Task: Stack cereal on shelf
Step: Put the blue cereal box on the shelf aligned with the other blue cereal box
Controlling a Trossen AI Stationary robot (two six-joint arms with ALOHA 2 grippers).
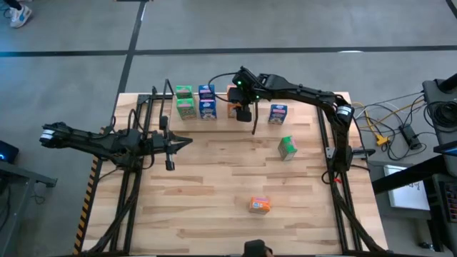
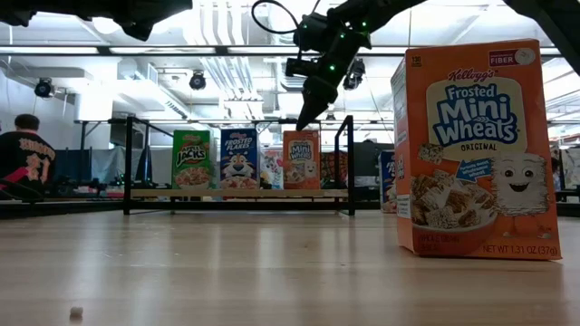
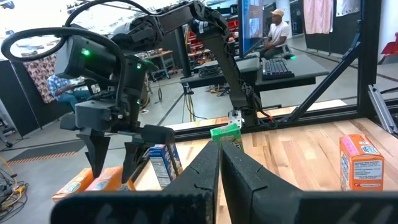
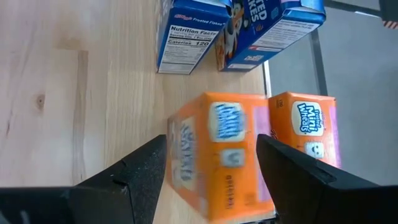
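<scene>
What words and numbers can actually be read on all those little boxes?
"Kellogg's Frosted Mini Wheats ORIGINAL", "FIBER", "NET WT 1.31 OZ (37g)": near orange box.
"FROSTED FLAKES": blue box on the shelf.
"JACKS": green box on the shelf; upper word blurred.
"Mini Wheats": orange box on the shelf, small.
"Nutrition Facts", "Calories 120": blue box side.
"Wheats": orange box.
Everything else is too small.

Bright overhead ceiling lights (image 2: 195, 80), soft shadows, near orange box (image 4: 221, 152) blurred, perhaps motion.
</scene>
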